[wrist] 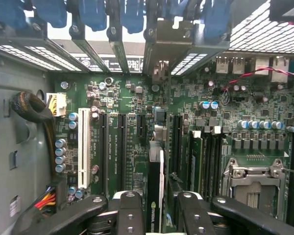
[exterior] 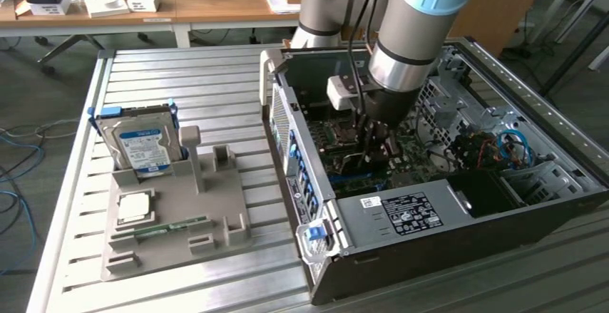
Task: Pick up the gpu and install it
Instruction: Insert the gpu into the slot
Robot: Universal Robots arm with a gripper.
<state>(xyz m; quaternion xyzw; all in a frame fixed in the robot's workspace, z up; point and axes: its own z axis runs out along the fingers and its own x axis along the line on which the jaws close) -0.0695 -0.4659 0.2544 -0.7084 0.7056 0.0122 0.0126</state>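
Jaws (wrist: 156,215) are part open around the gpu (wrist: 155,188), which is showing edge-on between the two black fingers (wrist: 131,215) in the wrist view, standing upright over the green motherboard (wrist: 137,98) among its long black slots. A small green logo is showing on the card's edge, too small to read. The card's metal bracket end is reaching toward the row of slot covers and blue clips (wrist: 93,14) at the rear of the case.

In the exterior view the arm (exterior: 409,35), grey with light blue joint caps, is reaching down into the open PC case (exterior: 533,206), which is lying on its side on the counter (exterior: 181,78), a ribbed aluminium surface. A white label with small print is sitting on the silver-grey power supply (exterior: 409,209); its text is not legible. Red and blue cables (exterior: 509,145) are lying toward the exterior view's right inside the case.

Toward the exterior view's left, a grey holder (exterior: 176,220) is carrying a blue-framed hard drive (exterior: 138,142) standing upright with a blue-and-white label, a CPU (exterior: 135,204) lying flat, and a green memory stick (exterior: 171,227). Behind the counter, wooden desks (exterior: 219,6) are holding white boxes and a black lamp base. Cables are trailing on the grey floor (exterior: 28,78).
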